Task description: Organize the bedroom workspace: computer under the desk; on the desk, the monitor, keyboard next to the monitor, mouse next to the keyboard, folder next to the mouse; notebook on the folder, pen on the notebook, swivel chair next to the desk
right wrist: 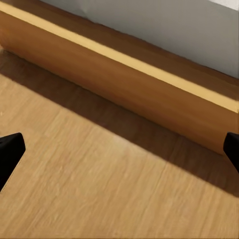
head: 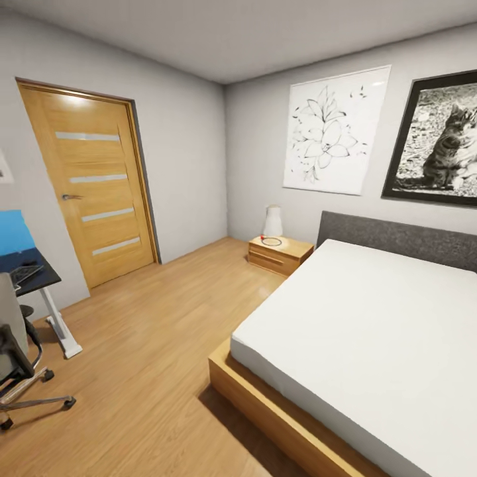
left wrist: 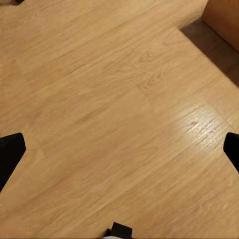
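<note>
The robot looks to be in transit through the bedroom, with no handling begun; my reading is that the step in hand is approaching the workspace, and the next move calls for turning the base left toward the desk [head: 30, 281], whose black surface on a white leg sits at the head view's far left edge. On it lies something dark and flat that may be the keyboard [head: 25, 271], too small to be sure, and a blue back panel [head: 13, 232] rises behind. Just in front stands the swivel chair [head: 16, 358], its grey back, black armrest and metal star base with castors partly cut by the frame; whether the folder lies on its seat cannot be told. The left gripper [left wrist: 119, 149] hangs over bare wood-grain floor [left wrist: 109, 99], its dark fingers [left wrist: 10, 154] wide apart and holding nothing. The right gripper [right wrist: 119, 154] has its fingers [right wrist: 10, 152] equally spread, empty, facing the smooth wooden bed frame [right wrist: 124, 79]. Elsewhere: a matte white mattress [head: 371, 331], a grey upholstered headboard [head: 397, 238], a low wooden nightstand [head: 279, 254], and a panelled wooden door [head: 93, 185]
</note>
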Tool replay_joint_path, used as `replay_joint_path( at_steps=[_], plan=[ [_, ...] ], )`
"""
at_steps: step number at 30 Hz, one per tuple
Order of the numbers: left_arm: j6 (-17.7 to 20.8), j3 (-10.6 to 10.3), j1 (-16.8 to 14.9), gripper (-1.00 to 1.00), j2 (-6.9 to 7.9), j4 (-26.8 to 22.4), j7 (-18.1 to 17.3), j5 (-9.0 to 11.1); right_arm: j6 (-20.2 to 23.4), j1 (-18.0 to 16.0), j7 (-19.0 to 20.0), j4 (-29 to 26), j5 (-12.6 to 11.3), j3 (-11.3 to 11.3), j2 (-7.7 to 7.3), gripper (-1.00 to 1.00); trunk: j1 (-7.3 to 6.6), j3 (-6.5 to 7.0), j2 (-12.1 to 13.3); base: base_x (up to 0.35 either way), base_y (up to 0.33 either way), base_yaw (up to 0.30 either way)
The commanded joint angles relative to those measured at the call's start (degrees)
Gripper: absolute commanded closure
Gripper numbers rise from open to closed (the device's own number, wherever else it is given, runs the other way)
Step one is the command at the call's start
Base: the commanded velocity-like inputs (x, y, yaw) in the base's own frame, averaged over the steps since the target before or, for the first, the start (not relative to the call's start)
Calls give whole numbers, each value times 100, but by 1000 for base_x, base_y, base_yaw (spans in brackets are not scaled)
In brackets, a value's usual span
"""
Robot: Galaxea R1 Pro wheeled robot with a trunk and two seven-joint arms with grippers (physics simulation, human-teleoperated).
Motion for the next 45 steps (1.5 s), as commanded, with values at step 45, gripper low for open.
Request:
replay_joint_path(
  at_steps=[45],
  plan=[
    [-12,25,-2,-100,-3,-2,9,-6,-23,-2,20,212,351,327,84,-100,3,-7,-4,77,0,285]
  ],
)
